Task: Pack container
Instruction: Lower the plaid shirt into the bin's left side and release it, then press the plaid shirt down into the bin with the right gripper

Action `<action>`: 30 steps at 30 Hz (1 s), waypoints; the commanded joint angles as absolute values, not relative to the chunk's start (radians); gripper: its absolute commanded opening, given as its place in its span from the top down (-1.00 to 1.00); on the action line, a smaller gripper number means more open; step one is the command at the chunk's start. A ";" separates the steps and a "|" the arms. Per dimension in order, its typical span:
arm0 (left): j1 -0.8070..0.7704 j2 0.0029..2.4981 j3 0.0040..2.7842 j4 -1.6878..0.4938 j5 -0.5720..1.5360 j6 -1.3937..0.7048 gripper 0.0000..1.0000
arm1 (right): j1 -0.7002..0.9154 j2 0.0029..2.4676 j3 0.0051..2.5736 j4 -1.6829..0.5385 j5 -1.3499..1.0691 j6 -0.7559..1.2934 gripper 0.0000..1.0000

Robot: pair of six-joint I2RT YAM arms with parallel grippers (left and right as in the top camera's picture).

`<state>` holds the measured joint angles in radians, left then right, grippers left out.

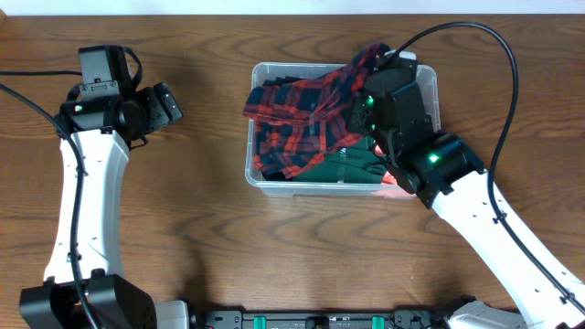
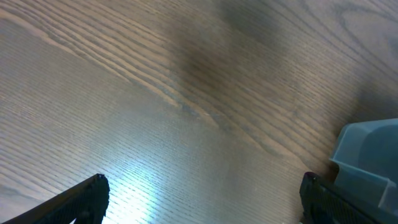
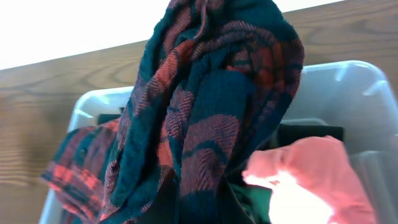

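The clear container (image 1: 311, 185) sits at the middle of the table, filled with clothes. A red and dark plaid shirt (image 1: 302, 114) lies across it, with one end bunched up over the far right rim. My right gripper (image 1: 373, 73) is over the container's right side, shut on that bunched end. In the right wrist view the plaid shirt (image 3: 211, 99) hangs in front of the camera and covers most of my right gripper (image 3: 199, 202). My left gripper (image 1: 172, 102) hovers left of the container, open and holding nothing. Its fingers (image 2: 87, 199) stand wide apart over bare wood.
A green garment (image 1: 352, 164) and a pink cloth (image 3: 311, 180) lie in the container under the shirt. A corner of the container (image 2: 367, 155) shows at the right edge of the left wrist view. The wooden table (image 1: 183, 238) surrounds the bin.
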<state>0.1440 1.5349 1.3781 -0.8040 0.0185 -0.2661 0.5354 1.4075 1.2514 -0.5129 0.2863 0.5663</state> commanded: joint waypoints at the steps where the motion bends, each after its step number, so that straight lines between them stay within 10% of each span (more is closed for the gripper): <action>1: 0.147 1.528 1.382 -0.806 0.003 -0.268 -0.96 | 0.538 1.407 1.260 -0.521 0.345 0.536 0.97; 30: 0.147 1.528 1.382 -0.806 0.003 -0.268 -0.96 | 0.450 1.408 1.251 -0.623 0.404 0.352 0.97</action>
<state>0.1440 1.5349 1.3781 -0.8043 0.0185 -0.2657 0.4610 1.4075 1.2514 -0.6220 0.3603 0.4080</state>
